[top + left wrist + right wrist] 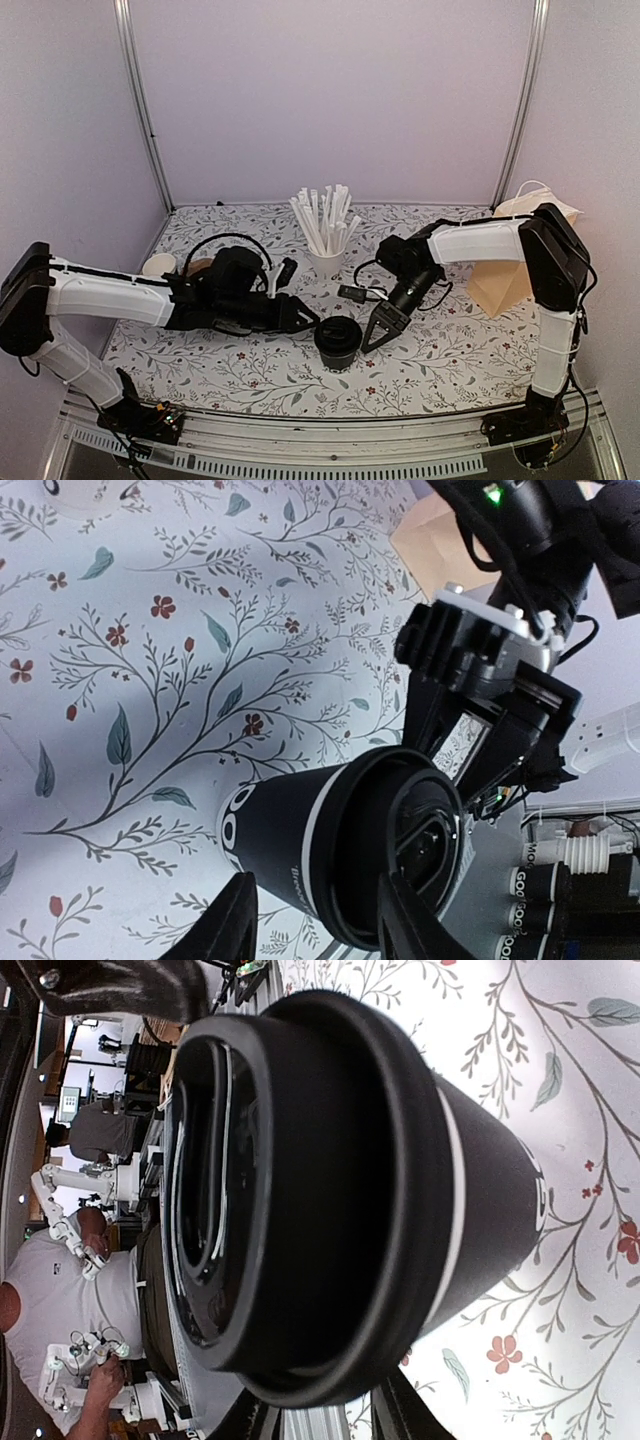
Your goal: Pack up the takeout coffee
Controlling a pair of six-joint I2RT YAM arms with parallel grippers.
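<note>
At the tabletop's (250, 378) front middle, the lidded black cup (338, 345) stands upright between the left gripper (312, 322) and the nearer right gripper (370, 343). Both jaws are parted, gripping nothing.

We see the small black paper cup (338, 354) standing upright on the flowered tabletop (250, 380), about midway along and closer to its near edge, with the round black plastic lid (338, 330) sitting on top and a thin white rim showing under it.
</note>
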